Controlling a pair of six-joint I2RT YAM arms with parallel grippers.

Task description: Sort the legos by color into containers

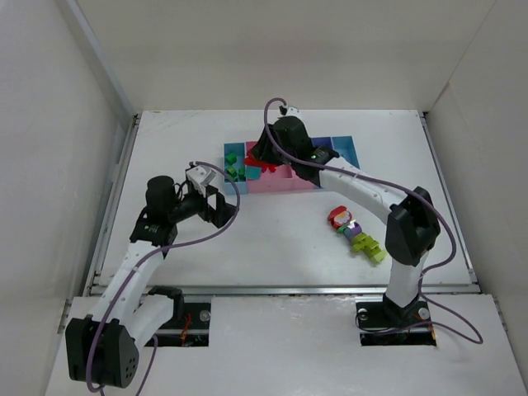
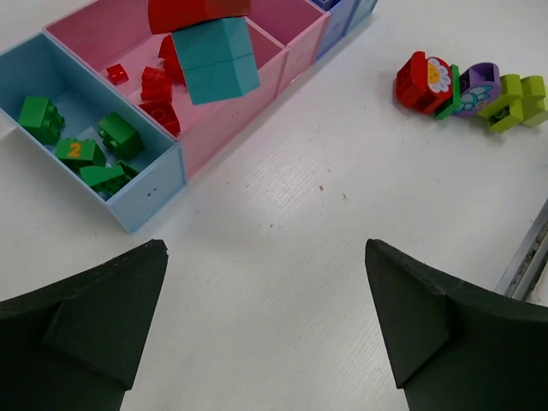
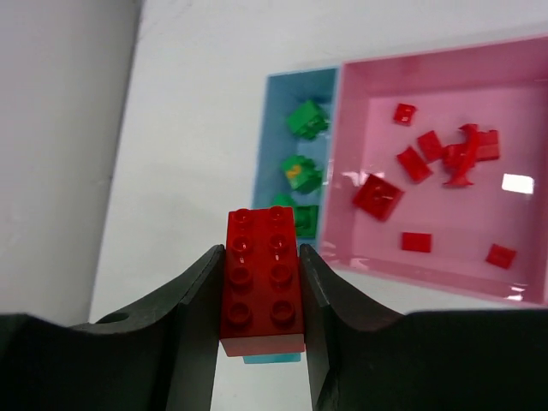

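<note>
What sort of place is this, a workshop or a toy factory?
Most likely a robotics test bench: a left arm and right arm bolted at the edge of a white table, boxed in by plain white panels, with toy bricks and sorting bins.

A yellow "2" is printed on one green brick.

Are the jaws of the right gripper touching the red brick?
Touching. In the right wrist view, the right gripper presses its jaws against both sides of the red brick, no gap.
</note>
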